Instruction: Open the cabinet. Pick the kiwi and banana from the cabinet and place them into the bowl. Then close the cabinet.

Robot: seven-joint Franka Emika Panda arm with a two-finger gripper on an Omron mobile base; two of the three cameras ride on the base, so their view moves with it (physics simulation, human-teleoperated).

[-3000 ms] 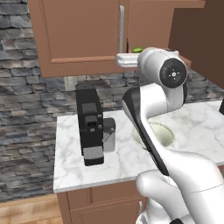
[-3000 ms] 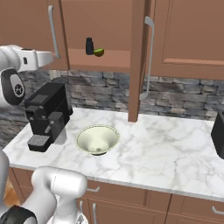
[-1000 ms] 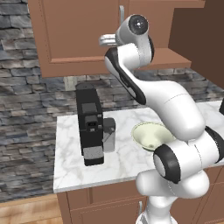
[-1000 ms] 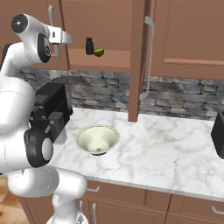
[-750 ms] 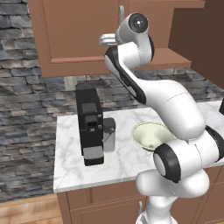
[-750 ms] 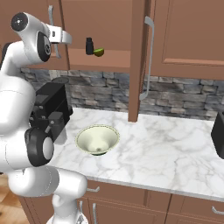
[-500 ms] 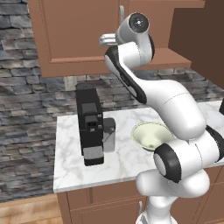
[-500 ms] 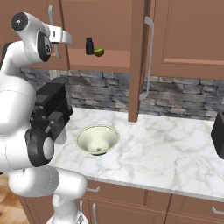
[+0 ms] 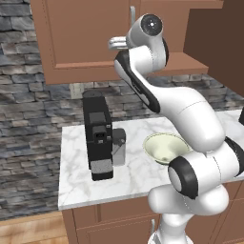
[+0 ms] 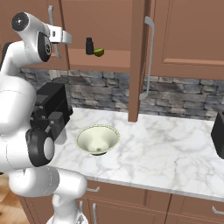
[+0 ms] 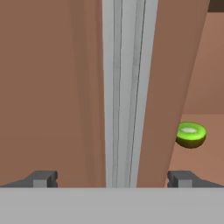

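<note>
The cabinet (image 10: 114, 57) has its right door (image 10: 138, 61) swung open and its left door (image 9: 81, 38) closed. On the shelf lies the kiwi (image 10: 99, 52) (image 11: 191, 134), green with a pale cut face, beside a small black bottle (image 10: 89, 46). My gripper (image 11: 112, 178) (image 10: 68, 38) is open, its fingertips (image 11: 41, 178) straddling the left door's silver bar handle (image 11: 122, 87) without touching it. The pale bowl (image 10: 97, 140) (image 9: 164, 147) sits on the counter below, with nothing in it. The banana is out of view.
A black coffee machine (image 10: 50, 109) (image 9: 97, 136) stands left of the bowl on the marble counter (image 10: 166, 148). A dark appliance (image 10: 218, 135) sits at the counter's right end. The open door's edge juts out over the counter.
Since three seconds ago the arm has risen from over the counter and brought the hand up to the left door's handle. In the last second it has barely moved.
</note>
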